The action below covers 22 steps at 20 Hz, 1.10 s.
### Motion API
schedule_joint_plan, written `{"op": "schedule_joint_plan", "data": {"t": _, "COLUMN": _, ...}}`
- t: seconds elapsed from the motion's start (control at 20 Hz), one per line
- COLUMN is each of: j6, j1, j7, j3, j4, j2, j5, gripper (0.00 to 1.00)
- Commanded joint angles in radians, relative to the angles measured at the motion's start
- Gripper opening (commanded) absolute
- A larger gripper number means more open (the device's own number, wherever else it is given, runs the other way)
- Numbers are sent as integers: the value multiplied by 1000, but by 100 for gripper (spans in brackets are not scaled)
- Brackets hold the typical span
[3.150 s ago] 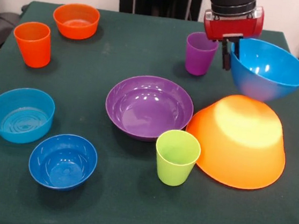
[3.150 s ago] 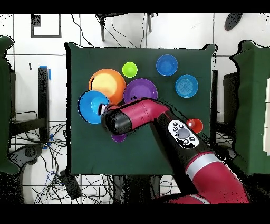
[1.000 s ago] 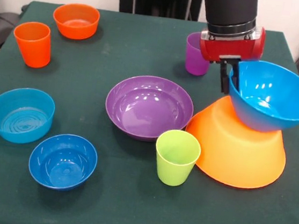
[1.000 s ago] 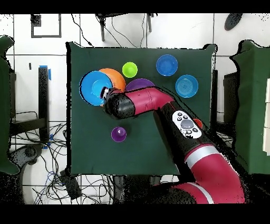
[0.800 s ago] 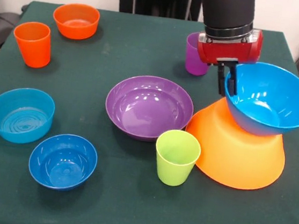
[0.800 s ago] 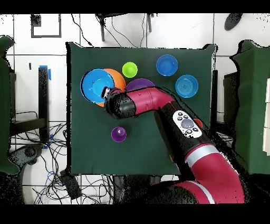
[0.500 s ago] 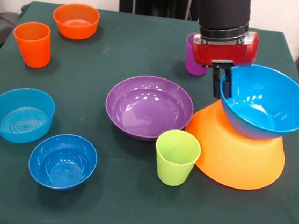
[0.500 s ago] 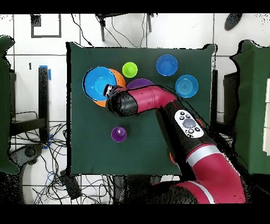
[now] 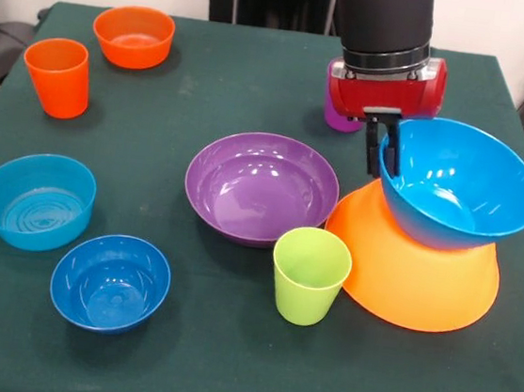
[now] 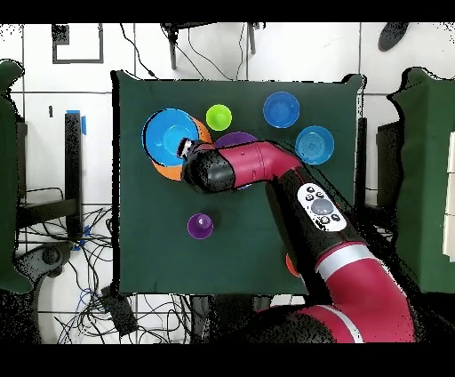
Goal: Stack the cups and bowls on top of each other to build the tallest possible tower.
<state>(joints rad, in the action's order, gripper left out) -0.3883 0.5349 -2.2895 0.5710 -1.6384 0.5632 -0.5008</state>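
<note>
My gripper (image 9: 388, 155) is shut on the near-left rim of the large blue bowl (image 9: 459, 185), one finger inside and one outside. The blue bowl is upright, directly over the upturned orange-yellow bowl (image 9: 414, 275); whether they touch I cannot tell. From above, the blue bowl (image 10: 168, 135) covers most of the orange-yellow bowl (image 10: 171, 171), with the gripper (image 10: 187, 148) at its rim. The large purple bowl (image 9: 261, 186) sits at the table's middle, with the lime green cup (image 9: 309, 275) in front of it. The purple cup (image 9: 333, 112) is mostly hidden behind the gripper.
An orange cup (image 9: 58, 76) and a small orange bowl (image 9: 133, 36) stand at the far left. A light blue bowl (image 9: 36, 201) and a dark blue bowl (image 9: 110, 281) sit at the near left. In the overhead view the arm (image 10: 267, 173) crosses the purple bowl (image 10: 233, 140).
The gripper has carried the blue bowl from beside the purple cup to over the upturned orange-yellow bowl, shifting it nearer and levelling it. Everything else stayed put.
</note>
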Motion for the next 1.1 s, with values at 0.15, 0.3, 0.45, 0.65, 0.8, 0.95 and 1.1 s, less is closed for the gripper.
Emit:
{"op": "schedule_joint_plan", "data": {"t": 0.15, "j6": -33, "j1": -9, "j7": 36, "j3": -40, "j4": 48, "j2": -44, "j5": -23, "gripper": 0}}
{"op": "schedule_joint_plan", "data": {"t": 0.3, "j6": -30, "j1": -10, "j7": 36, "j3": -39, "j4": 40, "j2": -41, "j5": -25, "gripper": 0}}
{"op": "schedule_joint_plan", "data": {"t": 0.45, "j6": -27, "j1": -12, "j7": 25, "j3": -42, "j4": 27, "j2": -34, "j5": -22, "gripper": 0}}
{"op": "schedule_joint_plan", "data": {"t": 0.65, "j6": -33, "j1": 0, "j7": 51, "j3": -22, "j4": 25, "j2": -41, "j5": -22, "gripper": 100}}
{"op": "schedule_joint_plan", "data": {"t": 0.8, "j6": -42, "j1": -1, "j7": 54, "j3": -22, "j4": 25, "j2": -39, "j5": -21, "gripper": 100}}
{"op": "schedule_joint_plan", "data": {"t": 0.95, "j6": -75, "j1": -14, "j7": 38, "j3": -37, "j4": 20, "j2": -21, "j5": -8, "gripper": 100}}
{"op": "schedule_joint_plan", "data": {"t": 1.1, "j6": -80, "j1": -13, "j7": 18, "j3": -36, "j4": 3, "j2": -2, "j5": 10, "gripper": 100}}
